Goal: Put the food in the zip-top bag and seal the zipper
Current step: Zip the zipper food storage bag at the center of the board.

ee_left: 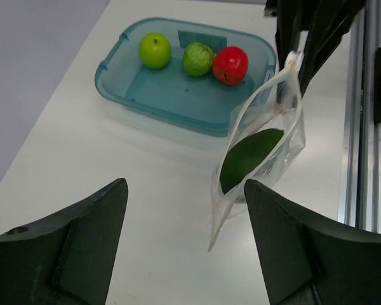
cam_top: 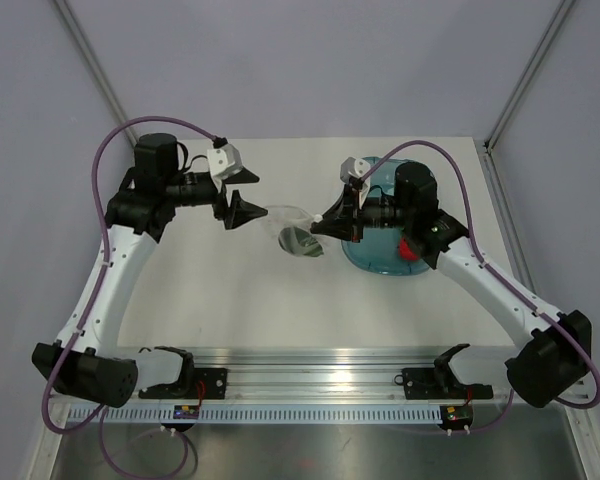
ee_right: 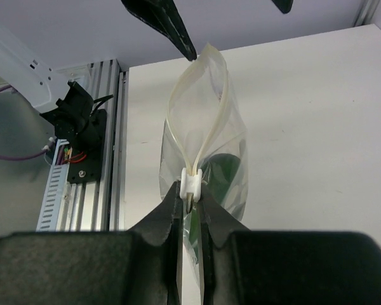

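The clear zip-top bag (cam_top: 288,222) sits mid-table with the dark green food (ee_left: 249,154) inside it. My right gripper (ee_right: 190,194) is shut on the bag's edge just behind a white slider (ee_right: 192,183). Beyond the slider the two zipper (ee_right: 209,124) strips stand apart, so the mouth gapes. My left gripper (ee_left: 185,185) is open, and the bag's free corner (ee_left: 212,241) lies between its fingers without touching them. In the top view the left gripper (cam_top: 254,196) faces the right gripper (cam_top: 325,222) across the bag.
A teal tray (ee_left: 124,89) behind the right arm holds a lime-green apple (ee_left: 155,50), a pale green fruit (ee_left: 198,58) and a red round item (ee_left: 230,64). An aluminium rail (cam_top: 310,385) runs along the near table edge.
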Controlling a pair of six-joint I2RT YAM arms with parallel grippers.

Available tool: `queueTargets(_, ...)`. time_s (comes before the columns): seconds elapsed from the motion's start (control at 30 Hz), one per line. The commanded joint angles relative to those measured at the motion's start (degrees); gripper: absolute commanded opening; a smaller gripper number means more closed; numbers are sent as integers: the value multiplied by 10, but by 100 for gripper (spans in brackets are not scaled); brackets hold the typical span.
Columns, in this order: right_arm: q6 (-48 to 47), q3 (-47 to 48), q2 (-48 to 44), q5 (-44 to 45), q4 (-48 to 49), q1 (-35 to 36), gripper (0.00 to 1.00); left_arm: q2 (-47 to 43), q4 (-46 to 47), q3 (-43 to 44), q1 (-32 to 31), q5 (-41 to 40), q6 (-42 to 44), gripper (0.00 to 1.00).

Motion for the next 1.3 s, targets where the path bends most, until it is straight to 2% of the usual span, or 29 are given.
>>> queueTargets(0.0,-84,63,19,-49,-104,3,0,12,-6,90,-6,97,6,76)
queueTargets(0.07,-108,89,32,-56,-142,3,0,31,-44,129,-42,95,26,75)
queueTargets(0.13,-123,103,39,-67,-164,3,0,68,-122,189,-80,63,79,74)
queueTargets(0.2,-132,114,46,-68,-177,3,0,93,-163,218,-121,35,98,75)
queueTargets(0.37,-138,116,42,-66,-183,3,0,133,-179,242,-165,20,100,74)
queueTargets(0.43,-138,116,42,-66,-183,3,0,142,-176,241,-187,-20,97,72)
queueTargets(0.77,-136,113,40,-65,-180,3,0,175,-188,245,-204,-15,91,56)
queueTargets(0.8,-136,113,40,-65,-179,3,0,177,-191,244,-204,-15,91,52)
queueTargets(0.87,-136,113,40,-64,-178,3,0,178,-192,242,-205,-13,88,52)
queueTargets(1.0,-137,114,44,-61,-179,3,0,175,-188,235,-210,-9,85,58)
queueTargets(1.13,-135,113,43,-60,-176,3,0,189,-194,238,-220,-11,82,56)
queueTargets(1.2,-136,113,42,-58,-177,3,0,193,-195,238,-220,-11,78,54)
queueTargets(1.27,-136,112,40,-57,-180,3,0,196,-196,240,-221,-9,75,43)
